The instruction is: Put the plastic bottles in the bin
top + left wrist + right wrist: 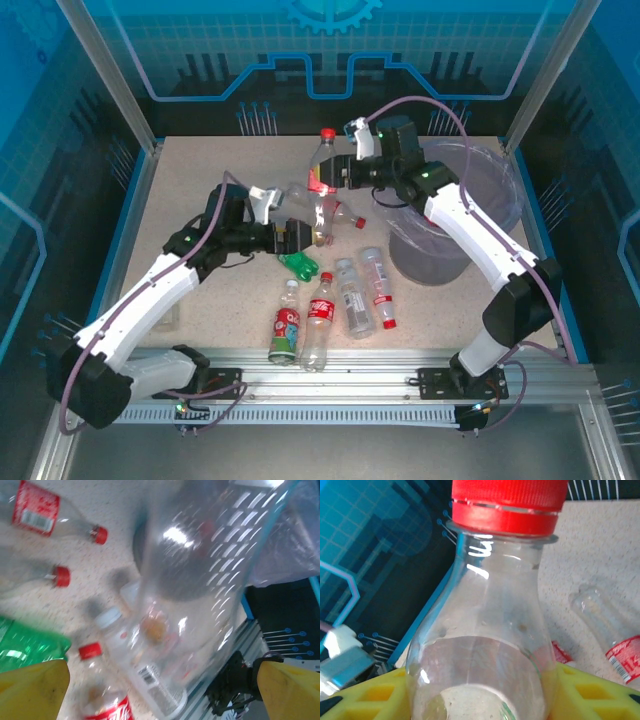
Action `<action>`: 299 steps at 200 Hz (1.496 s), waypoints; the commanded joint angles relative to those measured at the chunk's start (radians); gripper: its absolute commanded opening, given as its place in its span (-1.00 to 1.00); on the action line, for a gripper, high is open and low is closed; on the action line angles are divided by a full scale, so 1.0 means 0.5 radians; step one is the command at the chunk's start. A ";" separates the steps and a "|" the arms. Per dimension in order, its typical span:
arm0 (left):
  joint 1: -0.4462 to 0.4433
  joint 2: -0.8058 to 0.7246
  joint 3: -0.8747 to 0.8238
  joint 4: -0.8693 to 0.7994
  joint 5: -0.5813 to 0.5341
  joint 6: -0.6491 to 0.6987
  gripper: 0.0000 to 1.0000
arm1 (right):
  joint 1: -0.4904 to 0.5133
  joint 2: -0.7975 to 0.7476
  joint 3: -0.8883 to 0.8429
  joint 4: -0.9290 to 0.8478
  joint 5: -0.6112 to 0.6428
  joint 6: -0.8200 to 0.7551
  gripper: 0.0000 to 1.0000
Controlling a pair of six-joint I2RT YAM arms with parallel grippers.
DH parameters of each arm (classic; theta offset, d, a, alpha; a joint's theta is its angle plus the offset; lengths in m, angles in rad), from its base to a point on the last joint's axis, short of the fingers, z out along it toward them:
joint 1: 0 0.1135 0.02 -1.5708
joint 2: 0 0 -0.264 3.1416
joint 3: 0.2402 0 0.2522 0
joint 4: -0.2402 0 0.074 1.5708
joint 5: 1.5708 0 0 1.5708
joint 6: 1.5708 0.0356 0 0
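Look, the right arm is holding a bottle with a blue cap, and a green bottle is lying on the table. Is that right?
Not quite. The cap on the clear bottle in the right jaws is red, not blue; the right wrist view shows it up close. The rest holds: the green bottle lies on the table.

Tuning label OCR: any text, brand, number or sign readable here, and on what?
No text reads cleanly.
red-capped bottle, red label: white script, cut off by the frame, unreadable.
top-left bottle, red label: barcode, digits blurred.
white-capped bottle: barcode, blurred.
lying bottle, red label: print too small.
red-labelled bottle: label too small.
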 commanded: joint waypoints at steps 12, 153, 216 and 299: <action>0.024 -0.150 -0.014 -0.722 -0.247 0.033 0.90 | -0.049 -0.017 0.267 -0.181 0.135 -0.172 0.12; -0.190 -0.094 -0.679 -0.780 -0.279 -0.434 0.77 | -0.868 -0.449 0.489 -1.072 0.854 -0.672 0.06; -0.369 0.069 -0.737 -0.610 -0.304 -0.541 0.76 | -0.910 -0.393 0.167 -0.924 0.695 -0.643 0.06; -0.438 0.244 -0.738 -0.533 -0.354 -0.535 0.47 | -0.894 -0.386 -0.337 -0.760 0.628 -0.619 0.05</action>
